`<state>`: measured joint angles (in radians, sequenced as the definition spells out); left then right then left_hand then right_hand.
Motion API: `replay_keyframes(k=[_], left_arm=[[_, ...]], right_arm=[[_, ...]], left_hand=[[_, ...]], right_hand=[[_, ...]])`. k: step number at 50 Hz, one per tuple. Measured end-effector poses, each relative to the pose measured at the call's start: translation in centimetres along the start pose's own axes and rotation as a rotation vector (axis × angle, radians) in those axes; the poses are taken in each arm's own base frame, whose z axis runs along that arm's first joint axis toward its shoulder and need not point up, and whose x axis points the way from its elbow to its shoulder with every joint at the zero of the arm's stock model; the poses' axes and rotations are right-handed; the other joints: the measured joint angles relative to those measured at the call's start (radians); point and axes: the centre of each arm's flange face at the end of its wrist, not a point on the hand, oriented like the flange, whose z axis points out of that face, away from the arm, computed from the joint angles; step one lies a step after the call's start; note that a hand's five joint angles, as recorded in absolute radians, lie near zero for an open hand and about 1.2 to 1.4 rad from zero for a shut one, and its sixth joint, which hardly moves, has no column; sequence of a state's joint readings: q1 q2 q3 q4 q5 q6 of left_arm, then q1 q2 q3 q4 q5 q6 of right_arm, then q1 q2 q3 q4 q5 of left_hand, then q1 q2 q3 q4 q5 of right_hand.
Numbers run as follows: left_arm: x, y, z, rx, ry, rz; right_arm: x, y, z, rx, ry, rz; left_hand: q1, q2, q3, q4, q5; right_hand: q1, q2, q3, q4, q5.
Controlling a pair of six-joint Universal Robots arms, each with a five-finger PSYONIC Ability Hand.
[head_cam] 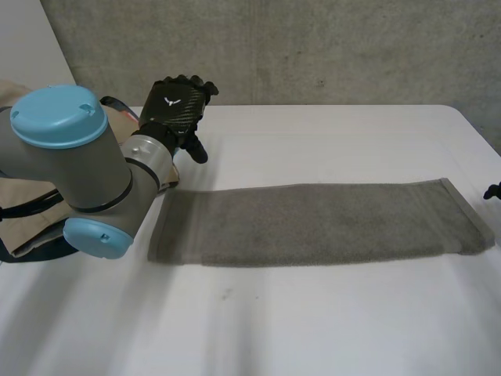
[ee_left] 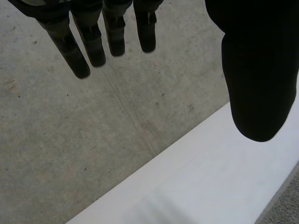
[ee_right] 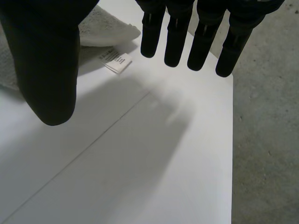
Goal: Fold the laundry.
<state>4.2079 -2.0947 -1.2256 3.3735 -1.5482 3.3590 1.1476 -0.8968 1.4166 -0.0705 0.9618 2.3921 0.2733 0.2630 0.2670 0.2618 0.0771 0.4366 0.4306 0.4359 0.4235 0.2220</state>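
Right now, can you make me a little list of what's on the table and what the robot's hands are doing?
table: white table
towel: grey towel, lying flat in a long strip across the middle
tag: white label at the towel's corner, near the right hand's thumb
bag: beige bag at the table's left side
left hand: open, fingers straight, raised off the towel, holding nothing
right hand: open, over bare table beside the towel's end, holding nothing
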Motion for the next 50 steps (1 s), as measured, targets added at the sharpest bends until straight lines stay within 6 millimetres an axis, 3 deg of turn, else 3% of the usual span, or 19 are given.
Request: replay_keyframes(k=[10,16,28,36,37,39,50], left_arm=[[-0.1,-0.5,0.0,0.014,0.009,-0.003],[-0.3,-1.1,-0.1,0.028,0.015,-0.011],[-0.4,-1.1,-0.2,0.025,0.015,-0.026],[-0.4,-0.9,-0.2,0.019,0.015,-0.026],[-0.4,-0.9,-0.2,0.019,0.016,-0.026],[-0.4,-0.9,-0.2,0.018,0.016,-0.026],[-0.6,-1.1,-0.3,0.024,0.013,-0.025]], right_arm=[[-2.1,-4.1,-2.2,0.021,-0.078,0.006],[-3.8,-4.9,-3.4,-0.013,-0.094,0.042],[-5.7,-3.9,-3.3,-0.04,-0.089,0.057],[-5.9,-2.7,-2.5,-0.053,-0.066,0.019],[-5.9,-2.5,-2.4,-0.056,-0.061,0.015],[-5.7,-2.4,-2.3,-0.057,-0.048,0.011],[-3.3,-2.6,-2.6,-0.012,0.053,0.009]], left_hand=[[-0.067,-0.06,-0.055,-0.063,-0.029],[-0.067,-0.06,-0.055,-0.063,-0.029],[-0.067,-0.06,-0.055,-0.063,-0.029],[-0.067,-0.06,-0.055,-0.063,-0.029],[-0.067,-0.06,-0.055,-0.063,-0.029],[-0.067,-0.06,-0.055,-0.063,-0.029],[-0.067,-0.06,-0.055,-0.063,-0.029]], right_hand=[[0.029,0.024,0.02,0.046,0.079],[0.1,0.108,0.104,0.117,0.149],[0.184,0.194,0.193,0.203,0.232],[0.258,0.267,0.253,0.262,0.291],[0.475,0.487,0.458,0.465,0.493],[0.688,0.706,0.689,0.701,0.723],[0.696,0.748,0.746,0.769,0.757]])
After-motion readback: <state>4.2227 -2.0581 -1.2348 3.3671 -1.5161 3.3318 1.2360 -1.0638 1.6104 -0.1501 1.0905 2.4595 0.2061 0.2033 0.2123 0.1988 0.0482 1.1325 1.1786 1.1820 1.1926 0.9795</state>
